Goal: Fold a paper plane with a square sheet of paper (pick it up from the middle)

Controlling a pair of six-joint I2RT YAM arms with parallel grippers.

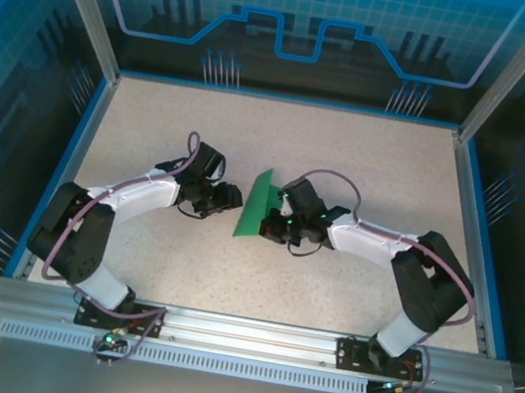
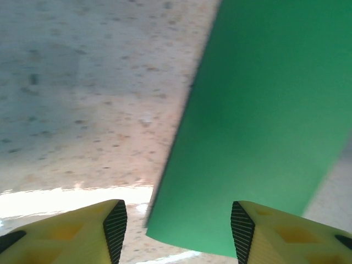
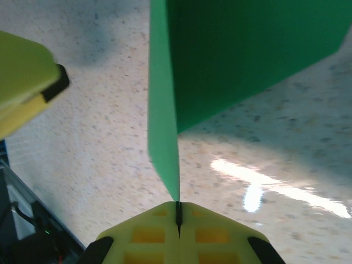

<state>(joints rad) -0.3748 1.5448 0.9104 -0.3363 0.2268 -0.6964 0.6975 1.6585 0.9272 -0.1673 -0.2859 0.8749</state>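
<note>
Above the worktop (image 1: pixel 369 164), we grip the paper (image 1: pixel 261 206).
Right jaws pinch its edge; left jaws open nearby.

Both arms bent, reaching inward, wrists facing. Left pincer (image 2: pixel 179 223): jaws apart. Right pincer (image 3: pixel 179 213): clamped on square sheet of paper (image 3: pixel 247 49).

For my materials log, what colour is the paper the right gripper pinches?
The paper is plain bright green, best seen from the right wrist.
</note>
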